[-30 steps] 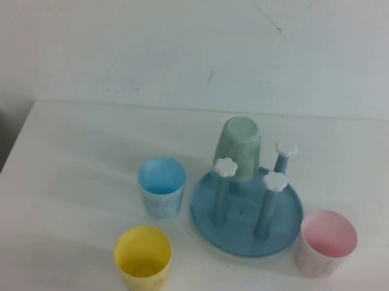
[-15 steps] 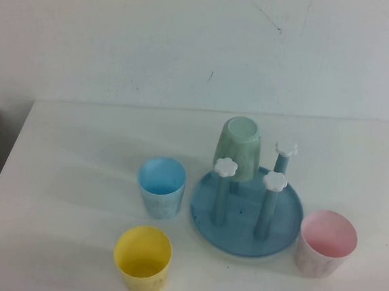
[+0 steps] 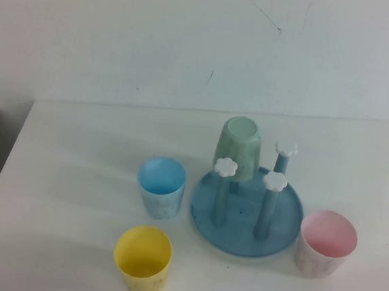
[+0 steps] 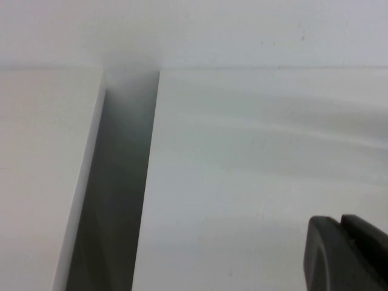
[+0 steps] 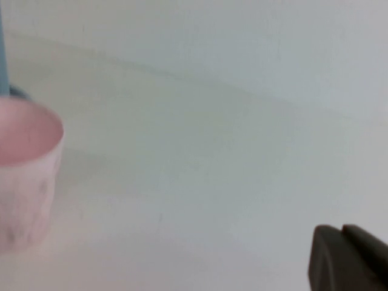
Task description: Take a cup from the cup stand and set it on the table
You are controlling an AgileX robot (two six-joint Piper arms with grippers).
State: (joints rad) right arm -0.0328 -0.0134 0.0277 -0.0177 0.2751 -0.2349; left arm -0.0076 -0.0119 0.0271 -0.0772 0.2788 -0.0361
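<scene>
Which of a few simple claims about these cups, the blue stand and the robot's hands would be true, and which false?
1. The mint-green cup sits upside down on a peg of the cup stand. True.
2. The pink cup hangs on the stand. False: it stands upright on the table, beside the stand on the robot's right.
3. Three pegs with white flower caps are bare. True.
4. The yellow cup lies on its side. False: it stands upright, mouth up, nearer the robot than the blue cup.
5. The right hand grips the green cup. False: only its dark tip shows in its wrist view, away from the stand; the left hand is near the table's edge, touching nothing.
</scene>
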